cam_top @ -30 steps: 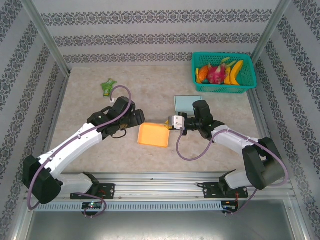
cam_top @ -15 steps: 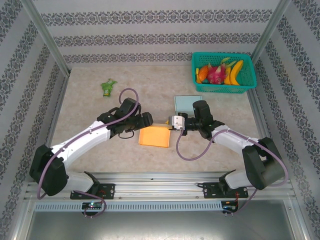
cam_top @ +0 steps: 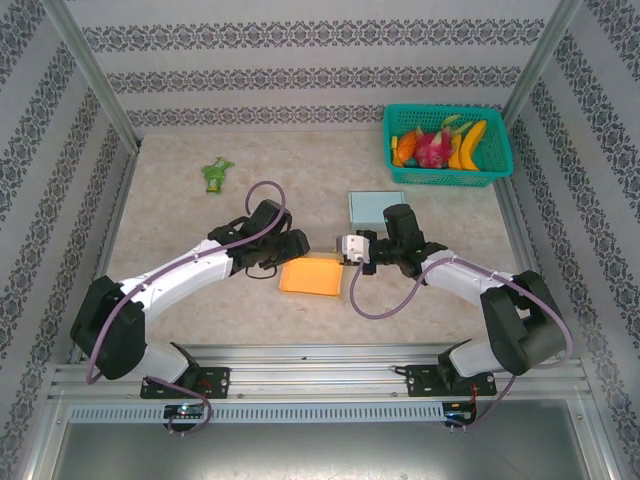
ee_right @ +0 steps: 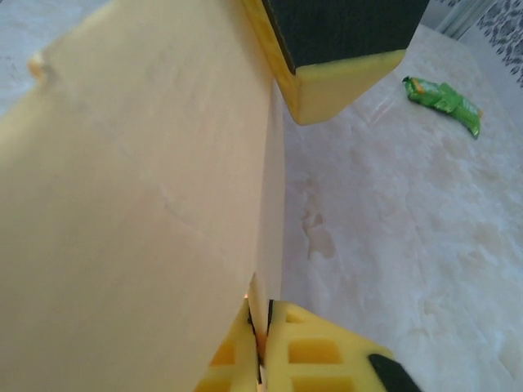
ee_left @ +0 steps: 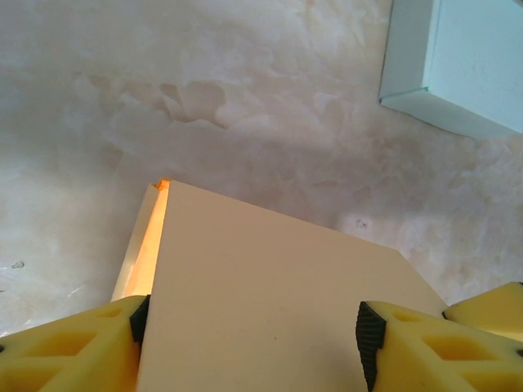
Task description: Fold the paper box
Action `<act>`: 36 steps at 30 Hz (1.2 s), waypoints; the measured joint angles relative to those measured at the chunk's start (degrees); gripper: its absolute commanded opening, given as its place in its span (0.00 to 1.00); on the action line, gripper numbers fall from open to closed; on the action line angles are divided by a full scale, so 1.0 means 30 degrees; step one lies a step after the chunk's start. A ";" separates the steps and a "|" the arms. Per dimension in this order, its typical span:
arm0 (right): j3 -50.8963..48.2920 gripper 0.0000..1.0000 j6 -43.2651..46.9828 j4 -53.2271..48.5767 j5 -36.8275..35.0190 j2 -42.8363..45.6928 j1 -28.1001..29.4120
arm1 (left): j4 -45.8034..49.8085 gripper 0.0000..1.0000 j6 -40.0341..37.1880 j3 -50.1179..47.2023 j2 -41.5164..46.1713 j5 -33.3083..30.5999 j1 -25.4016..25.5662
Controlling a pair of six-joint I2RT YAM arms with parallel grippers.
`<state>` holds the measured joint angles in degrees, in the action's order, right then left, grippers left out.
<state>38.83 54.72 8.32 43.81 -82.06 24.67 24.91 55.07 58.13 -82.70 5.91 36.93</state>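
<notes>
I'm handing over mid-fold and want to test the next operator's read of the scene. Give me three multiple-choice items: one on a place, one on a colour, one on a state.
1. Where does the fruit basket stand?
A. Near left corner
B. Far right corner
C. Between the two arms

2. What colour is the box between the two arms?
A. Orange
B. Black
C. Purple

3. What state is the right end effector in?
A. Wide open, holding nothing
B. Shut on empty air
C. Shut on a wall of the box

Answers:
1. B, since the top view shows the basket against the far right corner post.
2. A, since the top view shows an orange sheet there.
3. C, since the right wrist view shows its fingers pinching the thin paper edge.
</notes>
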 measured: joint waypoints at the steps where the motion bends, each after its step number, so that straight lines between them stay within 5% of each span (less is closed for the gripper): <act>1: 0.0000 0.18 0.0175 -0.0240 -0.0109 0.0022 0.0044 | -0.0022 0.61 0.0044 0.0000 -0.0095 -0.0153 0.0095; 10: 0.0036 0.36 0.1333 -0.3228 -0.2652 0.1166 0.0882 | -0.0714 0.61 0.0240 -0.1450 -0.0175 -0.1042 0.1588; 15: 0.0364 0.56 0.1989 -0.5370 -0.4175 0.1960 0.1370 | -0.0816 0.61 0.0393 -0.1676 -0.0131 -0.1814 0.2200; 21: 0.1348 0.64 0.2783 -0.8444 -0.5989 0.3424 0.1457 | -0.0743 0.61 0.0940 -0.1807 0.0386 -0.3089 0.2965; 30: 0.1683 0.66 0.3096 -1.1679 -0.7847 0.6346 0.1457 | -0.0670 0.60 0.1399 -0.1807 0.0648 -0.4707 0.3927; 36: 0.1698 0.61 -0.1741 -1.0812 -0.9559 0.8123 0.1501 | -0.0634 0.60 0.1756 -0.1807 0.0495 -0.5501 0.4699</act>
<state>43.92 49.50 -24.12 15.14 -57.69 29.17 23.00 60.34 52.71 -81.21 -10.59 51.03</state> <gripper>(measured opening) 0.632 0.603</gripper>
